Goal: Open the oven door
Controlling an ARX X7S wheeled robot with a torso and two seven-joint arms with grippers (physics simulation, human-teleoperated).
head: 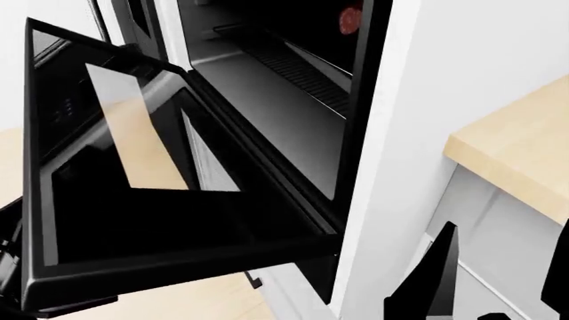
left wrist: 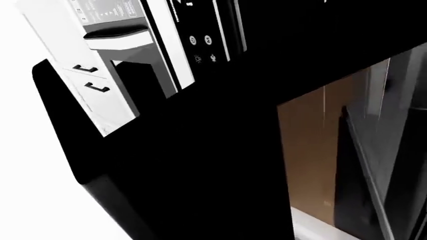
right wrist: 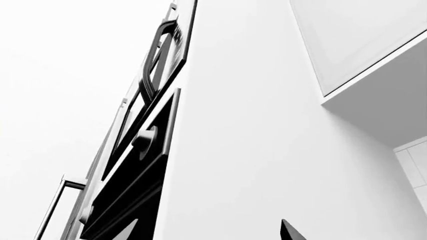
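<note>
The oven door (head: 169,200) hangs swung down and wide open at the left of my head view, its glossy black frame and tinted window tilted toward me, the glass mirroring pale wood tones. Behind it, farther off, the oven cavity (head: 266,73) stands exposed, with a ribbed rack (head: 307,77) along its floor. To the right of the opening rises a white cabinet side (head: 427,100), and farther right a light wooden countertop (head: 520,150) sits over white cupboard fronts. At the near right, two black fingers of my right gripper (head: 436,280) poke into the head view, apart from the door; that gripper is parted. My left wrist camera is filled mostly by the door's black surface (left wrist: 200,165), with white drawers (left wrist: 93,82) carrying dark pulls beyond; the left gripper itself does not show clearly, so its state I cannot tell. My right wrist camera looks up along the white cabinet wall.
</note>
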